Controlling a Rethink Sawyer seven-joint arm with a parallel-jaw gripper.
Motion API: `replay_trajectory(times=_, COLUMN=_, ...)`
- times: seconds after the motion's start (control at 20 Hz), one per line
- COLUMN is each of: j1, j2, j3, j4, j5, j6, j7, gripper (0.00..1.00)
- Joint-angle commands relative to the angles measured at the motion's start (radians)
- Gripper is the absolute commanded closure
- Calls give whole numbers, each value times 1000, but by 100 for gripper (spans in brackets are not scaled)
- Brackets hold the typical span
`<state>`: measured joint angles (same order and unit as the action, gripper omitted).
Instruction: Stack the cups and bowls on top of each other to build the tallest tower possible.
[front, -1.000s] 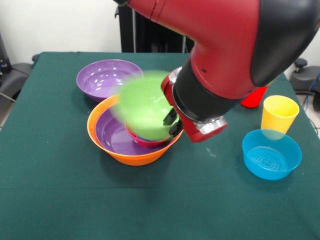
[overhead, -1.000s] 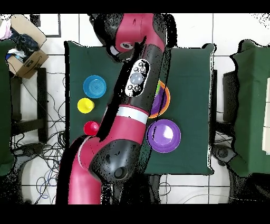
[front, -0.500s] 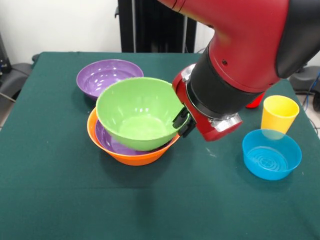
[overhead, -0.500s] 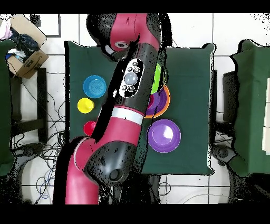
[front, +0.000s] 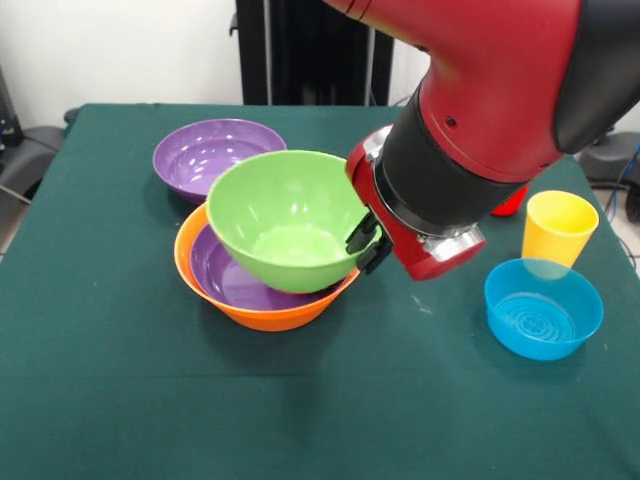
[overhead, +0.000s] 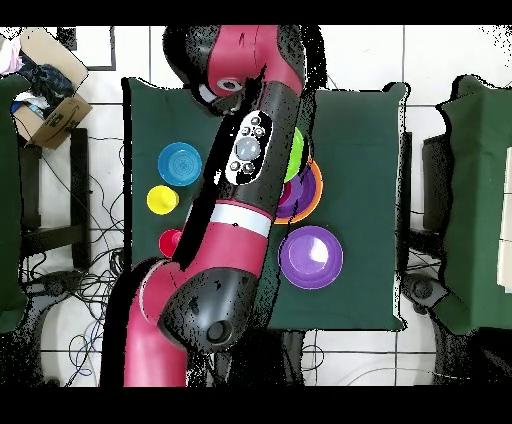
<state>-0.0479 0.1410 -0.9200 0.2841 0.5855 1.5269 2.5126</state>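
Presently the gripper (front: 366, 243) is clamped on the right-hand rim of the lime green bowl (front: 287, 222), its black fingers (front: 362, 236) pinching that rim from either side. That bowl is tilted, its mouth turned toward the camera, and it hangs over the tower (front: 262, 290), overlapping the pile's rim; whether its underside touches the pile cannot be told. Only two members of the pile show in the front view: the large orange bowl (front: 247, 316) as base and a purple bowl (front: 232, 280) nested inside it. Anything deeper in the nest is hidden behind the green bowl.

A second purple bowl (front: 204, 155) stands upright on the green table (front: 120, 400), just behind the pile and to its left. At the right of the front view a small blue bowl (front: 543, 309) sits upright, with the yellow cup (front: 557, 230) just behind it and apart from the pile. A red cup (front: 508, 196) shows only as a sliver behind the arm (front: 490, 90).

From overhead the arm covers most of the pile; the green rim, the orange rim and the lone purple bowl show past its right side, while blue bowl, yellow cup and red cup lie in a line on its left
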Motion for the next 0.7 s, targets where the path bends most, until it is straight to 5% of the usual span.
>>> replay_trajectory(times=0.05, j1=18, j2=-96, j3=32, j4=95, j5=-79, j6=173, j7=-73, gripper=100)
replay_trajectory(times=0.4, j1=25, j2=-177, j3=17, j4=133, j5=-118, j6=290, j7=-128, gripper=100)
replay_trajectory(times=0.7, j1=29, j2=-204, j3=65, j4=186, j5=-157, j6=232, j7=-143, gripper=100)
